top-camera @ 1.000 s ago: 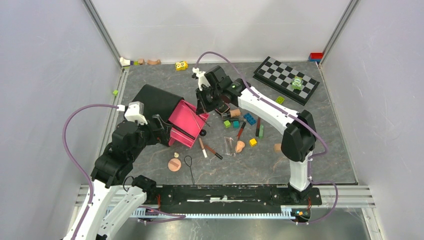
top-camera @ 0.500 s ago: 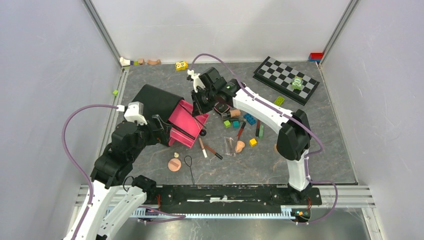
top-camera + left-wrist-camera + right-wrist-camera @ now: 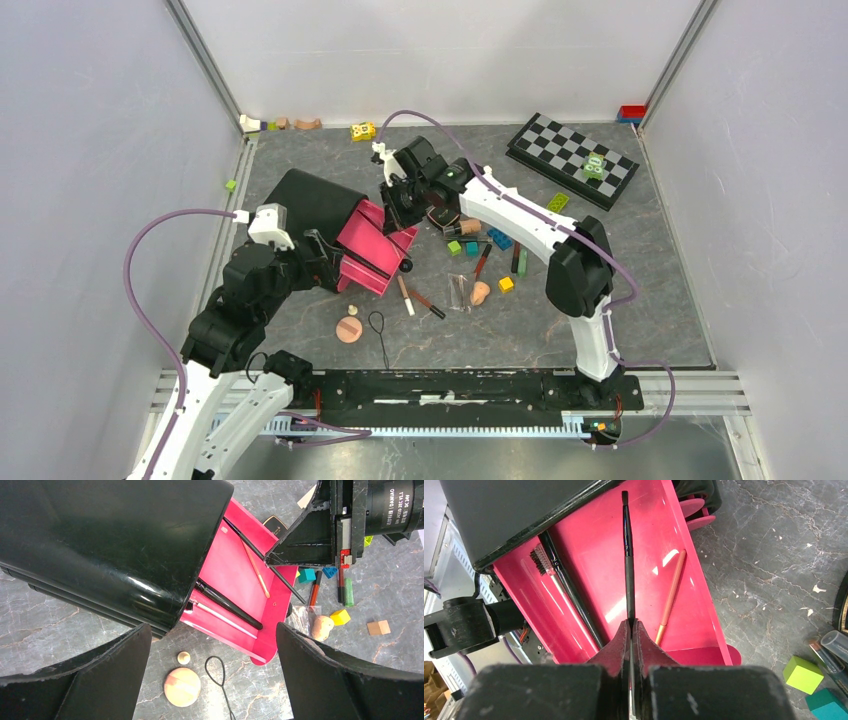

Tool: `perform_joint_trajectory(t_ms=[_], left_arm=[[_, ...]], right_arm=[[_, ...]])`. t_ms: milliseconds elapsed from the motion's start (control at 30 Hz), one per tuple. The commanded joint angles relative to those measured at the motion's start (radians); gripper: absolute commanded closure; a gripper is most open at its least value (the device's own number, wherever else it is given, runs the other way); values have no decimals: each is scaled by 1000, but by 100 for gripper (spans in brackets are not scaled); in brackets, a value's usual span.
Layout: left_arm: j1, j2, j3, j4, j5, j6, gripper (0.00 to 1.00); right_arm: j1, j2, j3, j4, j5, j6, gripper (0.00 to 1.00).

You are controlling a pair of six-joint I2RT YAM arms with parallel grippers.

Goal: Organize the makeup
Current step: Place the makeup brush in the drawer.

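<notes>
**A:** Right wrist view first. Clenched on what?

**B:** On the thin black brush (image 3: 626,555), by the middle of its handle. As for the right gripper (image 3: 631,625): shut tight on the handle, nothing else pinched.

**A:** Pointing which way?

**B:** Straight ahead of the fingertips, in line with the gripper's own reach. Bristle end farthest out, close to the edge of the black lid (image 3: 514,515).

**A:** Over the pink tray (image 3: 651,525)?

**B:** Yes, lengthwise along it. Cannot tell whether touching the tray floor or just off it.

**A:** Neighbours?

**B:** Just right of the brush, a peach pencil (image 3: 671,590), slanting a little. To the left, a thicker black brush (image 3: 571,597) and a white-handled brow brush (image 3: 546,570), both close along the tray's left wall.

**A:** And the other arm?

**B:** As for the left gripper (image 3: 212,630): spread wide, gripping nothing visibly. Poised at the near corner of the case, with the black lid ahead and to its left.

**A:** Nearer to the job?

**B:** Right one, plainly, with the piece in hand above its place. Probably only needs lowering and letting go. Best to keep the long axis along the tray, landing between pencil and thick brush.

**A:** Rest of the makeup?

**B:** Loose on the table. Sponge (image 3: 480,292) and tubes off behind and right of the right gripper. Round puff (image 3: 182,686) below the left gripper's spread, near the tray's lip.
</notes>
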Motion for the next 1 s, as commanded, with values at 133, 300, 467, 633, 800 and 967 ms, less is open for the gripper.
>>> perform_joint_trajectory(t_ms=[133, 300, 467, 633, 800, 967], left_arm=[[5, -11, -2, 44, 8, 17, 0], [5, -11, -2, 46, 9, 17, 0], [5, -9, -2, 45, 8, 17, 0], [5, -12, -2, 46, 8, 17, 0], [5, -10, -1, 45, 7, 17, 0], [5, -10, -1, 45, 9, 17, 0]], right_arm=[[11, 13, 65, 30, 3, 36, 100], [13, 31, 93, 48, -10, 62, 100], [16, 47, 98, 62, -15, 70, 100], [20, 56, 95, 92, -25, 63, 100], [24, 61, 79, 145, -36, 61, 100], [27, 56, 64, 159, -24, 54, 96]])
